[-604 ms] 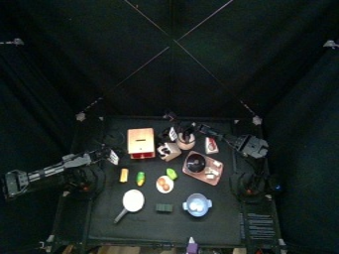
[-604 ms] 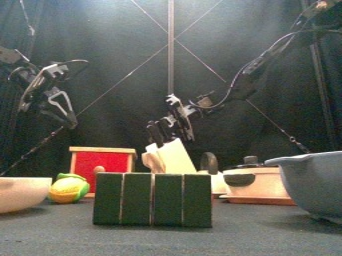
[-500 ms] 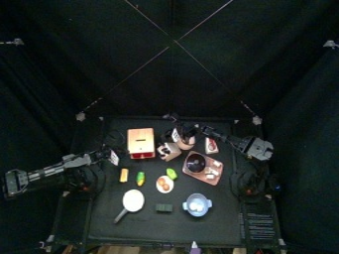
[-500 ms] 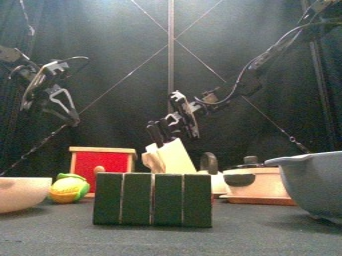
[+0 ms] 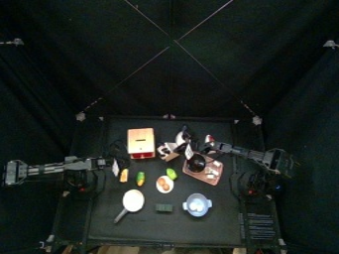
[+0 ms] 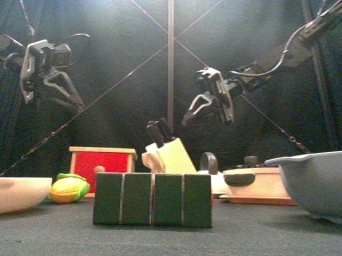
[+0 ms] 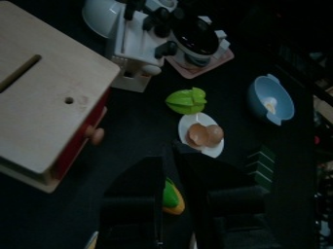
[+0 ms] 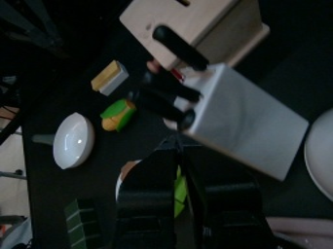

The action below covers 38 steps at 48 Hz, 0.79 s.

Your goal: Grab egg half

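Observation:
The egg half (image 5: 165, 184) lies yolk up in the blue bowl at the front of the table; in the left wrist view the egg half (image 7: 203, 134) shows beyond my open jaws. My left gripper (image 7: 176, 199) hangs open and empty high over the table's left side, also seen as the left gripper (image 6: 47, 78) in the front view. My right gripper (image 6: 214, 98) is raised above the knife block (image 6: 170, 156), jaws apart with nothing between them. The blue bowl hides the egg half in the front view.
A red wooden box (image 5: 138, 141) stands at the back left. A cutting board with a pan (image 5: 201, 166) is on the right, a blue bowl (image 5: 197, 205) at the front. A corn cob (image 5: 141, 177), a green fruit (image 7: 186, 99) and a white bowl (image 5: 133, 201) surround the plate.
My right gripper has drifted right and toward the front. The left gripper has shifted toward the front. Nothing on the table has moved.

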Each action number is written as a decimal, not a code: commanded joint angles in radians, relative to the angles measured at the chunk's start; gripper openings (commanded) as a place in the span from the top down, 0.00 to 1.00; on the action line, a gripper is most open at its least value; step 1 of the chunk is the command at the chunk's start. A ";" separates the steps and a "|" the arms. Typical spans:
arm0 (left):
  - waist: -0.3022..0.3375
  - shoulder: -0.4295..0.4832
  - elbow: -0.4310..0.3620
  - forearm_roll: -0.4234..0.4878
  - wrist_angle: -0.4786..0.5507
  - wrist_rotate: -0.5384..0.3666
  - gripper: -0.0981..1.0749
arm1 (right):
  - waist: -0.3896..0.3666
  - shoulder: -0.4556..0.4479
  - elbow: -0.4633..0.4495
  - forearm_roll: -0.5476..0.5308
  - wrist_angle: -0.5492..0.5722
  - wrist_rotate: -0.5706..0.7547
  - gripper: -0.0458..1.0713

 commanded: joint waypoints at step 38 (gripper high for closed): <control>-0.018 0.018 0.160 0.040 -0.620 0.006 0.42 | 0.753 -0.230 0.328 0.337 0.354 -0.002 0.55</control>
